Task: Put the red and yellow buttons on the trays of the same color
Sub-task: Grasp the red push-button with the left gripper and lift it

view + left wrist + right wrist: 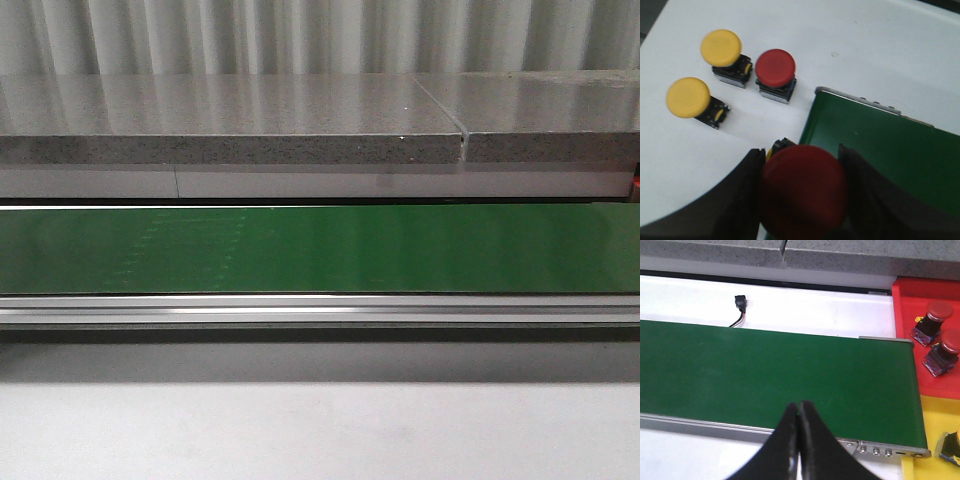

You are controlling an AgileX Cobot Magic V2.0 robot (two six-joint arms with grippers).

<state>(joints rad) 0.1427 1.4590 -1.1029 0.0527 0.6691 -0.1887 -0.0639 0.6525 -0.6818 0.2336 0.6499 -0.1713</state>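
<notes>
On my front camera I see only the green belt (320, 248) running across the middle of the frame, a metal rail (320, 308) under it and a grey stone ledge (230, 130) across the top; neither arm shows there.

My left wrist camera gives me more. At the bottom centre, the left gripper (802, 192) is clamped on a red button (803, 190), its two dark fingers (742, 195) pressed against either side of the big red cap. The cap sits over the corner of the belt, where green meets the white table (850, 45). In the upper left of that frame three more buttons stand on the table: a yellow button (721, 48) at the top, a second yellow button (688, 98) below it toward the left edge, and a second red button (775, 68) just beside the upper yellow one.

On the right wrist camera, the right gripper (799, 440) at the bottom centre has its fingertips pressed together with nothing between them, above the belt. At the right edge I see the red tray (905, 305) with two red buttons (932, 320) lying in it. Below it is the yellow tray (935, 420), with part of one button (949, 446) at the lower right corner; I can't tell its cap colour. A small black plug with wires (740, 304) lies on the white surface in the upper left.
</notes>
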